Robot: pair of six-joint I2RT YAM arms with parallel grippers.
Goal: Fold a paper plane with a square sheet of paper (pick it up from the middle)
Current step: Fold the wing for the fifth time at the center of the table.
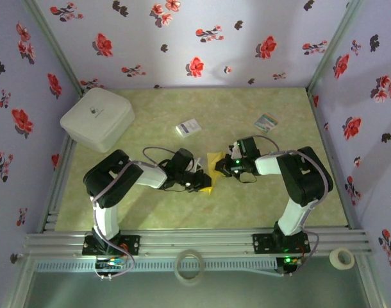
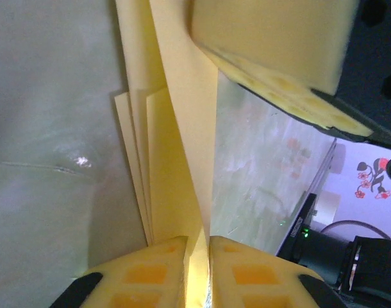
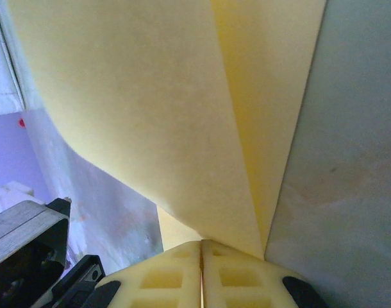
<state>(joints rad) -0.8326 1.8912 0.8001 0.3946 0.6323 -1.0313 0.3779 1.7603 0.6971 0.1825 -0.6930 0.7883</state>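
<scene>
Folded paper (image 2: 183, 128) mid table (image 1: 183, 205), between arms. Left end effector (image 2: 199, 250) slightly open around one edge, right end effector (image 3: 202, 250) clamped on other. Risk: hard pull rips paper; weak pinch lets paper slip, fold goes crooked.

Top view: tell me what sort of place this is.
Probably a robot test booth: floral-papered walls box in a small table, and an aluminium rail at its near edge carries the left arm and right arm.
</scene>
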